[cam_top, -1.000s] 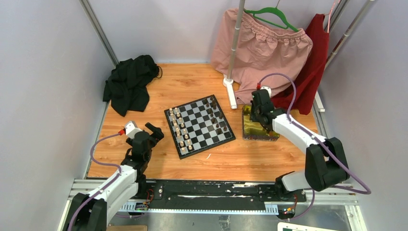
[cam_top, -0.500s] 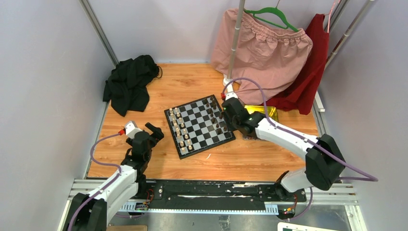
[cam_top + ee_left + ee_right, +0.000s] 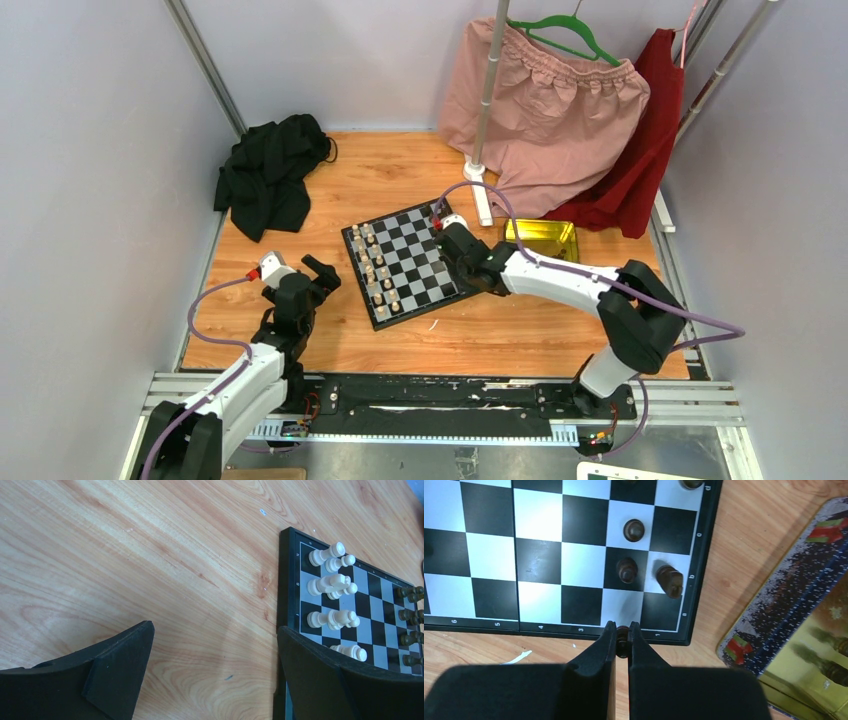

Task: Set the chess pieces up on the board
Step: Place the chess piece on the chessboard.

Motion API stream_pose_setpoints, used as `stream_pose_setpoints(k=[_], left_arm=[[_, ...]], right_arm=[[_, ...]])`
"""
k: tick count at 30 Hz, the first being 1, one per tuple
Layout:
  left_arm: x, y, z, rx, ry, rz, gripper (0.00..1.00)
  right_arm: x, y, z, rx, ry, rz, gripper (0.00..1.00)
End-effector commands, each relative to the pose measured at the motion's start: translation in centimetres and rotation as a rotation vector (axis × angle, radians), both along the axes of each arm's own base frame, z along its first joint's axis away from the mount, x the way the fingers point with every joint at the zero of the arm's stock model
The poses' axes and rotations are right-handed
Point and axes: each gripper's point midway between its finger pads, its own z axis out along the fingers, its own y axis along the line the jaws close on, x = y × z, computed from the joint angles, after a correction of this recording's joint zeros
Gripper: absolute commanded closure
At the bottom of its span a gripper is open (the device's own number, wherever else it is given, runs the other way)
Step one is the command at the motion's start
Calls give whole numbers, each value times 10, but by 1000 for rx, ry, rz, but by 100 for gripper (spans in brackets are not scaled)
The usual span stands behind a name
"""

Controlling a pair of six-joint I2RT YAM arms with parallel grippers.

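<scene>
Top camera sits high behind the two arm bases, looking down and forward: the whole counter (image 3: 500, 335) is in shot, with the board (image 3: 415, 262) mid-frame, far off and small. Left wrist camera rides low and close over the counter, peering forward between the wide-set fingers of the left tool (image 3: 214, 631). The board's edge with the cream pieces (image 3: 330, 585) comes in from the right. Right wrist camera looks nearly straight down from very near, past the right tool (image 3: 622, 630) with a dark piece (image 3: 622, 641) at its tips, onto a board corner. The tin (image 3: 804, 605) is at right. All three share the board, and the wrist views take opposite sides of it.
</scene>
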Motion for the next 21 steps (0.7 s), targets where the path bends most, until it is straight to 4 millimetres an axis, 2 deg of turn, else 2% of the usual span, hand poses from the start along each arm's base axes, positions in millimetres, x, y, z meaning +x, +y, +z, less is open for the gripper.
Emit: stream_pose_setpoints(k=[1,21], left_arm=[[5,1,9,-11,-38,10,0],[5,0,9,-12,-37,9,0]], right_arm=[[3,18,4,22,-28,25,100],[9,19,-13,-14,-44,22,100]])
